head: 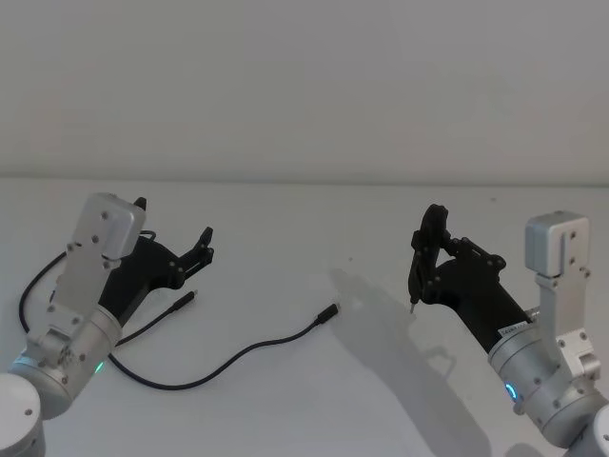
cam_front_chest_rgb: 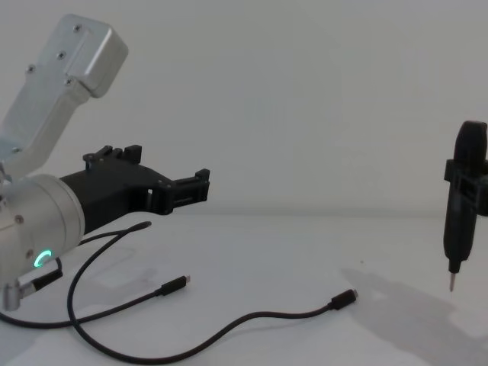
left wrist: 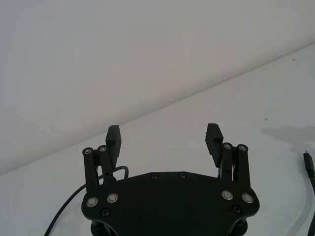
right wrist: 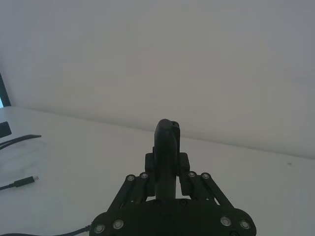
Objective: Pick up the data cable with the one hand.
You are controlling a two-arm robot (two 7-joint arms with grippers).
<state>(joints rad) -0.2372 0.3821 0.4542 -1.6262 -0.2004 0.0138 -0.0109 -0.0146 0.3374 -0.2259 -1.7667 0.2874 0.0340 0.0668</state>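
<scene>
The data cable point(head: 228, 360) is thin and black and lies in loose curves on the white table. One plug point(head: 330, 312) points toward the table's middle, and the other plug point(head: 185, 301) rests near my left arm. In the chest view the cable point(cam_front_chest_rgb: 229, 329) runs along the front. My left gripper point(head: 202, 246) hovers open above the table, behind the nearer plug, with nothing between its fingers point(left wrist: 114, 140). My right gripper point(head: 430, 249) is raised at the right, shut on a black pen-shaped tool point(cam_front_chest_rgb: 460, 213) whose thin tip points down.
The white table point(head: 314, 219) ends at a plain pale wall behind. In the right wrist view, a cable plug point(right wrist: 25, 182) lies far off to one side, near a dark object point(right wrist: 4, 130) at the frame's edge.
</scene>
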